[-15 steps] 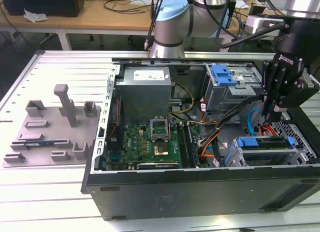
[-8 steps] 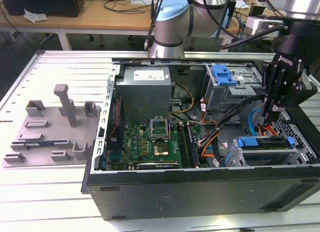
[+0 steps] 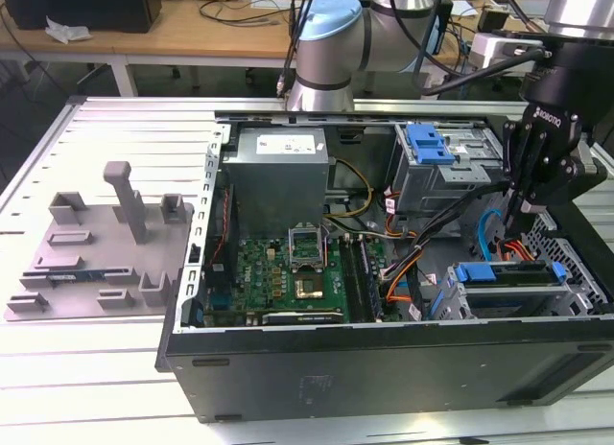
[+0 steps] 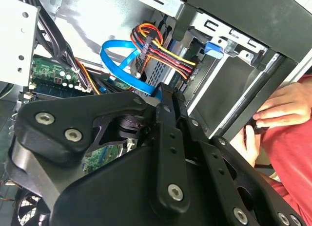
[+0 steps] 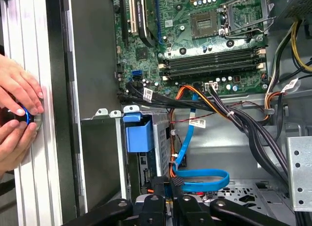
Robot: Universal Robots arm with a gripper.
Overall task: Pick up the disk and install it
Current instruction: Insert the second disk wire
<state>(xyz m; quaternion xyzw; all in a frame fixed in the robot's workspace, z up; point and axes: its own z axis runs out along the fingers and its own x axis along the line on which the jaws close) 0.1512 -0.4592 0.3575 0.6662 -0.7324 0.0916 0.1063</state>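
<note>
- Clearly the relation that matters is gripper to disk: in the exterior view the gripper (image 3: 519, 215) hangs inside the open computer case (image 3: 384, 354), just above the disk (image 3: 513, 275) and toward the exterior view's right end of it.
- The disk sits in the drive cage (image 3: 576, 292) against the case's near wall. Its blue carrier frame shows at both ends, and its long axis runs along that wall, across the exterior view from left to right. It looks seated in the cage, not carried.
- The gripper's fingers (image 5: 162, 199) appear drawn together in the first wrist view, with no more than a slit between them and nothing visible in it.
- The first wrist view adds what the exterior view lacks: the carrier's blue tab (image 5: 138, 134) seen end-on, a looped blue SATA cable (image 5: 204, 179) lying beside the cage near the fingertips, and a person's hands (image 5: 17, 120) holding a small black object outside the case wall.
- The second wrist view shows the bundle of red, yellow and black power wires (image 4: 161, 53) close ahead of the gripper.
</note>
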